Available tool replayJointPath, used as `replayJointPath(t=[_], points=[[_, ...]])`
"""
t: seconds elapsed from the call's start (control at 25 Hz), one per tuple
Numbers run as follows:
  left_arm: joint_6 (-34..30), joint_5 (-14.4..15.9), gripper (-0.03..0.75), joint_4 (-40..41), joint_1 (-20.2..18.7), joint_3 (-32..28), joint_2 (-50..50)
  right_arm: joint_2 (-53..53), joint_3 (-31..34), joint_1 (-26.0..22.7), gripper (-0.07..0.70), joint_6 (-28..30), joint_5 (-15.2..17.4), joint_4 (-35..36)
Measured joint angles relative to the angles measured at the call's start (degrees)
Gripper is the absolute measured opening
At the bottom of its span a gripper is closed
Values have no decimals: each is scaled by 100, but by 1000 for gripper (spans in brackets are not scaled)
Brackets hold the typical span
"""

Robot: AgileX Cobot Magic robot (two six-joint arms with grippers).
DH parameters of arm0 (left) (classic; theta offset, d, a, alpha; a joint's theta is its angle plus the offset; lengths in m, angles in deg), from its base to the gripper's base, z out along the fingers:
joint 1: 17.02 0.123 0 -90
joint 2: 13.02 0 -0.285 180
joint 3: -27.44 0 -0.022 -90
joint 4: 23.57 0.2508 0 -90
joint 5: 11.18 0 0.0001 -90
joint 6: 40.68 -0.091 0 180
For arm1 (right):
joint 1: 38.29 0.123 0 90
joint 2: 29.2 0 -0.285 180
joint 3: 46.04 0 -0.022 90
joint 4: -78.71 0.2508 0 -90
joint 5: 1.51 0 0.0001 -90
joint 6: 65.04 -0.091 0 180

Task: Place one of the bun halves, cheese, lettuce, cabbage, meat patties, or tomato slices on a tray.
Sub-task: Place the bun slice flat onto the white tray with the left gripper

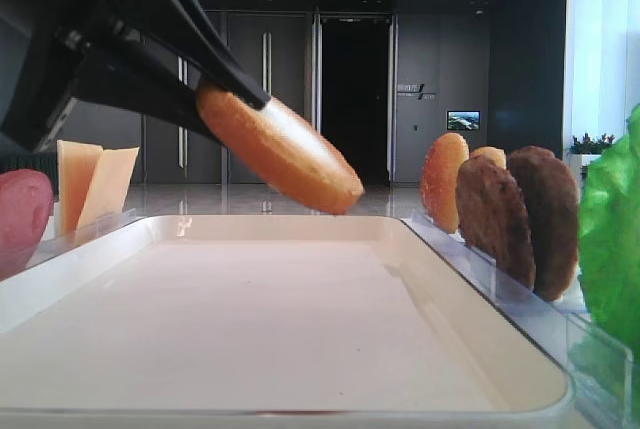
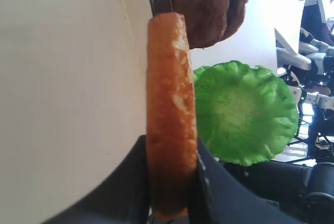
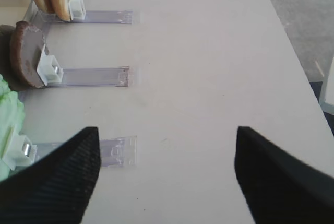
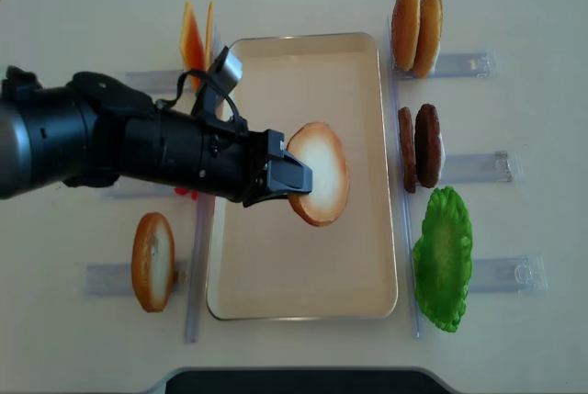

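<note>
My left gripper (image 4: 292,176) is shut on a golden-brown bun half (image 4: 322,174), pale toasted face up, and holds it tilted in the air over the middle of the cream-white tray (image 4: 358,265). The low exterior view shows the bun half (image 1: 285,154) clear above the tray floor (image 1: 250,329). In the left wrist view the bun half (image 2: 171,78) stands edge-on between my two dark fingers (image 2: 206,192). My right gripper (image 3: 167,172) hangs open over bare table, nothing between its fingers; it does not show in the overhead view.
Clear racks flank the tray. On the right stand two bun halves (image 4: 416,31), two meat patties (image 4: 420,146) and the lettuce (image 4: 444,256). On the left are cheese slices (image 4: 195,40), another bun half (image 4: 152,261) and a tomato slice (image 1: 22,214).
</note>
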Motion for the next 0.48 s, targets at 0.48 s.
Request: replayJointPath(t=[0.48], points=[[-648,-11,138,-551,0,0,892,0,0,0,538,-5,0,5]])
